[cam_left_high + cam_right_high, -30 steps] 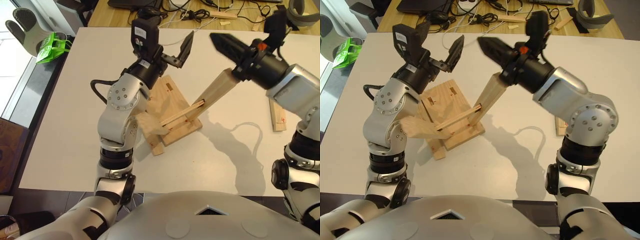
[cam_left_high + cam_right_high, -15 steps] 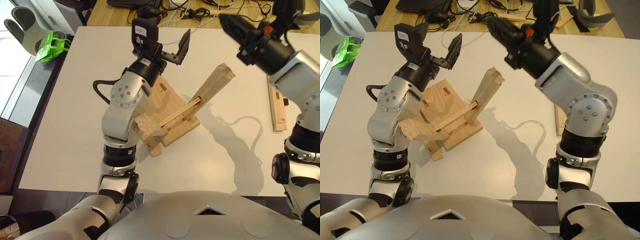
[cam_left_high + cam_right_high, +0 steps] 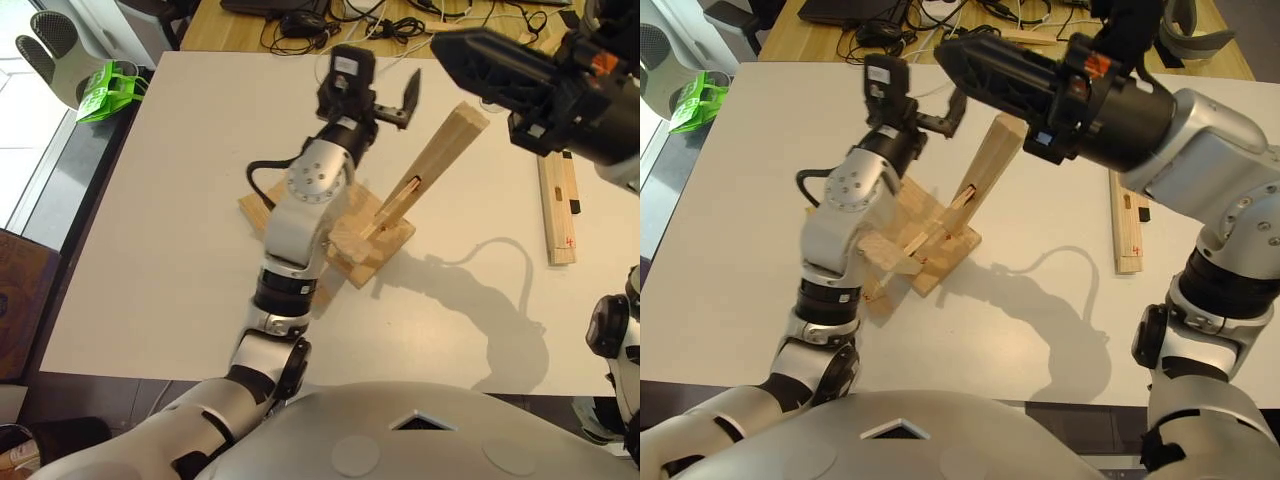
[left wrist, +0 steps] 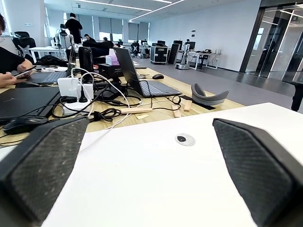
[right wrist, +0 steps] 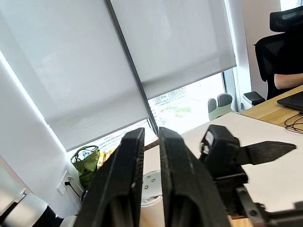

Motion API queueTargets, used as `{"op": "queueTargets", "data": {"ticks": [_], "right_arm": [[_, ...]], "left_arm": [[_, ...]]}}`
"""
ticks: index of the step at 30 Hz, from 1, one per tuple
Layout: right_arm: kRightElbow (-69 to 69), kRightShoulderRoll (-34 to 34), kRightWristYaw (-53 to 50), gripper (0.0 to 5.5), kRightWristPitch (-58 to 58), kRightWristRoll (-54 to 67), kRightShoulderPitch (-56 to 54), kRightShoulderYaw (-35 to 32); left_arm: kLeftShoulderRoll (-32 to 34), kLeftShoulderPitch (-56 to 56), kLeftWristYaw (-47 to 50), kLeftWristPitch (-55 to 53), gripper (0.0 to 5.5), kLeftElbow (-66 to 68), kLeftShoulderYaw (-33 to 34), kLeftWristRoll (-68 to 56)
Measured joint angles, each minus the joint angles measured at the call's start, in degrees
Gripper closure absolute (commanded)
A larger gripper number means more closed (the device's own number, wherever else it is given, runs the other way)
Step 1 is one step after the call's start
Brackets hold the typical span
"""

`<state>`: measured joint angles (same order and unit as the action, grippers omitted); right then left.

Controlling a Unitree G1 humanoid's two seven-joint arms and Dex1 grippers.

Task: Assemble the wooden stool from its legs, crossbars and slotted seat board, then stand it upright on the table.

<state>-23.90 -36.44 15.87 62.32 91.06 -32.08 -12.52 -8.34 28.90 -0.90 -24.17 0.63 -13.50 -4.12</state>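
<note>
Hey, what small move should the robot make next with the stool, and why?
Probably ease the open left hand away from the leaning leg, toward the table's far edge. The leg stands tilted on the seat board, neither hand holds it, and the right hand is shut, off the leg.

Both head cameras are looking down on one table (image 3: pixel 150 200). The left wrist camera is facing low across it toward desks (image 4: pixel 156 101); the right one is facing the windows (image 5: pixel 180 56) and the left gripper (image 3: pixel 383 97).

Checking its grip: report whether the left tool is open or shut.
Open: the left tool is spread wide, with nothing held between its two sides.
</note>
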Motion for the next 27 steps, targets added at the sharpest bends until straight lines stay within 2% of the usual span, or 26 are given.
{"op": "queueTargets", "data": {"ticks": [3, 7, 10, 12, 14, 17, 21, 24, 27], "right_arm": [[0.0, -5.5, 3.5, 4.94, 1.1, 0.2, 1.2, -1.4], [0.1, -9.8, 7.3, 4.94, 1.8, 0.1, 2.9, -2.5], [0.0, -12.0, 8.9, 4.94, 2.1, 0.2, 3.3, -2.6], [-1.7, -15.8, 12.5, 4.94, 5.0, 2.2, 7.8, -4.3], [-7.0, -21.2, 19.0, 4.94, 11.0, 3.9, 17.2, -7.4], [-16.4, -26.7, 30.6, 4.94, 16.8, 2.9, 29.7, -11.5], [-17.6, -26.2, 34.5, 4.94, 14.3, 2.0, 34.1, -9.7], [-14.4, -19.9, 24.3, 4.94, 6.1, 6.3, 33.0, -0.9], [-12.0, -14.8, 10.6, 4.94, -1.1, 13.0, 28.1, 8.3]], "left_arm": [[-0.7, 2.9, 3.0, 5.5, 0.65, 12.4, -0.5, 2.4], [0.7, 6.0, 8.9, 12.5, 0.65, 29.1, 3.5, 2.3], [1.6, 16.5, 13.1, 18.8, 0.65, 42.0, 7.8, 1.3], [1.7, 22.1, 14.1, 21.8, 0.65, 46.5, 9.1, 1.1], [1.7, 27.0, 14.2, 24.2, 0.65, 48.6, 10.2, 1.1], [1.8, 32.0, 14.2, 26.5, 0.65, 42.1, 11.5, 1.2], [5.5, 24.7, 13.2, 24.2, 0.65, 28.3, 14.1, 1.2], [8.9, 18.1, 13.2, 21.8, 0.65, 19.9, 17.0, 1.2], [9.7, 16.9, 14.7, 21.4, 0.65, 14.5, 19.5, 1.2]]}}
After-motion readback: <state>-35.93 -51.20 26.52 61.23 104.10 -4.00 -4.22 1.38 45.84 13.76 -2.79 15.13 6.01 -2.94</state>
